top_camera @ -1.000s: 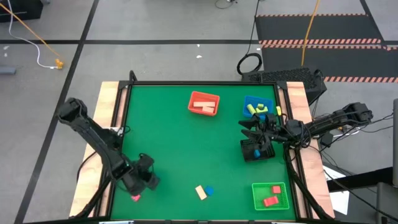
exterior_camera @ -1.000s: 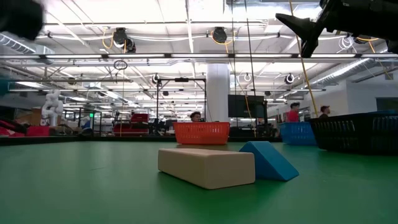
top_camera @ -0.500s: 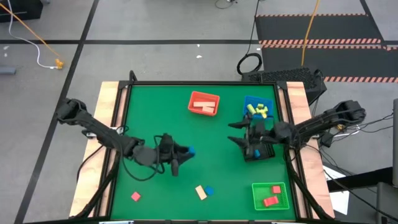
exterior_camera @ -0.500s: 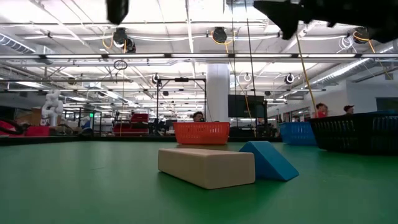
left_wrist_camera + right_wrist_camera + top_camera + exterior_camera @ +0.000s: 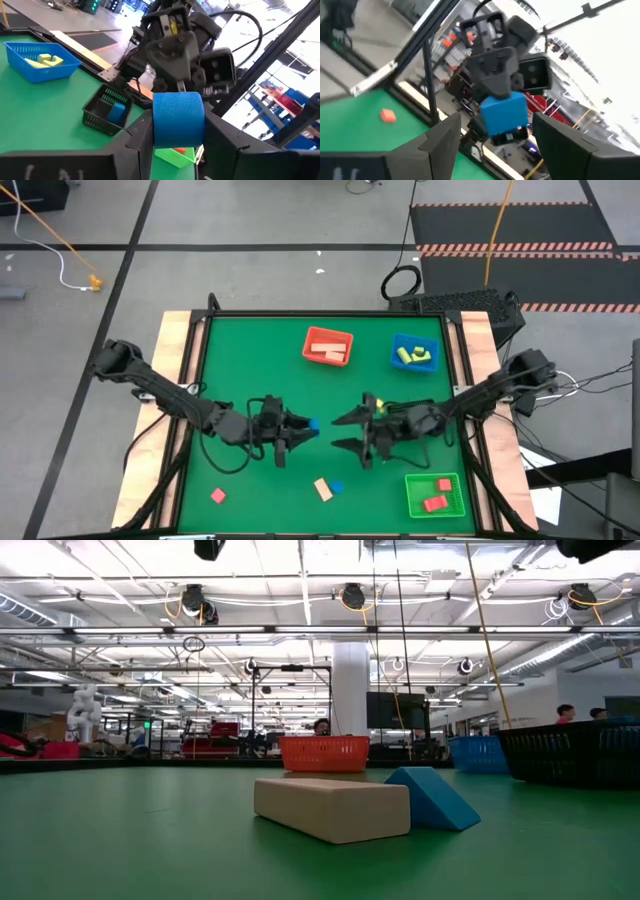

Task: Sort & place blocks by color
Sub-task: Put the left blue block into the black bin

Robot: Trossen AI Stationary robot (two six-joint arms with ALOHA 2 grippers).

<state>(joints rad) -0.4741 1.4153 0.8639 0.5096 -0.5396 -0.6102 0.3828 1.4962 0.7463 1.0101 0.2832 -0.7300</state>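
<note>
— Where do we find the two arms?

— Over the middle of the green table (image 5: pixel 250 360), facing each other. The left gripper (image 5: pixel 305 425) is clamped on a blue block (image 5: pixel 177 117), which sits between its fingers (image 5: pixel 137 137) in the left wrist view. The right gripper (image 5: pixel 345 432) is spread wide with nothing between its fingers (image 5: pixel 440 137); its own camera looks across at the blue block (image 5: pixel 504 114) in the other arm's grip.

— And the rest of the blocks?

— On the near part of the table we see a pale wood bar (image 5: pixel 322 489) touching a blue wedge (image 5: pixel 337 486); the low view shows the bar (image 5: pixel 332 808) lying flat with the wedge (image 5: pixel 432 798) just behind its end. A pink block (image 5: pixel 218 496) lies alone near the left corner.

— The trays?

— The red tray (image 5: pixel 328 345) holds pale wood pieces, the blue tray (image 5: pixel 415 354) holds yellow-green ones, and the green tray (image 5: pixel 434 494) holds two red blocks. The black tray (image 5: pixel 107 110) has a blue block inside it; from above it is mostly hidden under the right arm, so we place it only roughly, between the blue and green trays.
</note>
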